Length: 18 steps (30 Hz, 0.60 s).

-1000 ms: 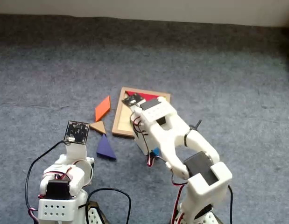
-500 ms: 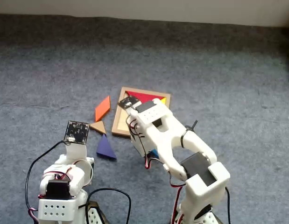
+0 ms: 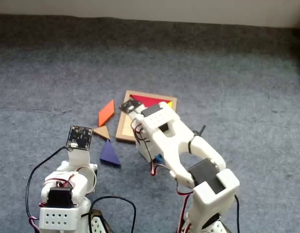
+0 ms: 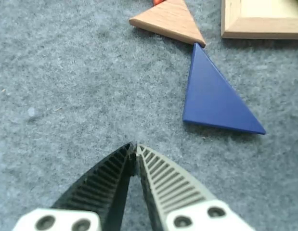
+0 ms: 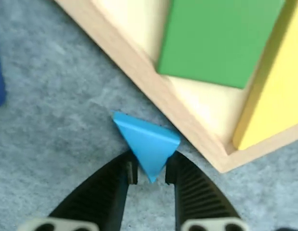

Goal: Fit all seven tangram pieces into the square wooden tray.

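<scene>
Right claw (image 5: 149,175): pinching the light-blue triangle (image 5: 148,139), just beside a corner of the tray (image 5: 139,70)
Left claw (image 4: 136,147): closed, empty, near the dark-blue triangle (image 4: 211,103)
Tray: green piece (image 5: 221,38) and yellow piece (image 5: 274,91) inside; the high view adds a red piece (image 3: 149,101)

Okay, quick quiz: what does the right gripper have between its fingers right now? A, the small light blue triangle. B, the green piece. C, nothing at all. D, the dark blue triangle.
A: in the right wrist view, the right gripper is closed on a corner of the light blue triangle, which sits just outside the frame of the wooden tray.
</scene>
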Motion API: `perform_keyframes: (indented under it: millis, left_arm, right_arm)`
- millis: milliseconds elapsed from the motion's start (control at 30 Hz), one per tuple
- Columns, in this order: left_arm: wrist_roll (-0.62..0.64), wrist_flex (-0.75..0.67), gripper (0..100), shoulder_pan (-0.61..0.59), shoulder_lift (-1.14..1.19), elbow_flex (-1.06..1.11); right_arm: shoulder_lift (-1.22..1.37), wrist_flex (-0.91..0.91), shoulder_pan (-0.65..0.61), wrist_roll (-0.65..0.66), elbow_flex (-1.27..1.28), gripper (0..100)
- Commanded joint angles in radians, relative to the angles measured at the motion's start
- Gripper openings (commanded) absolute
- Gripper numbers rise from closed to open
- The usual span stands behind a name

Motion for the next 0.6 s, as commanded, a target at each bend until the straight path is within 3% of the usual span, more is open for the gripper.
perform_keyframes:
  millis: [0,367,567]
  left_arm:
    - [0.008,0.003,1,-0.012,-0.030,0.019]
    - [0.008,0.003,1,-0.012,-0.030,0.019]
    - [0.008,0.003,1,-0.012,-0.030,0.019]
  right_arm:
    - [-0.019,0.018,-0.019,0.020,-0.010,7.4]
    - [-0.367,-0.030,0.028,0.023,0.081,7.4]
    - [-0.374,-0.114,0.105,0.023,0.097,7.4]
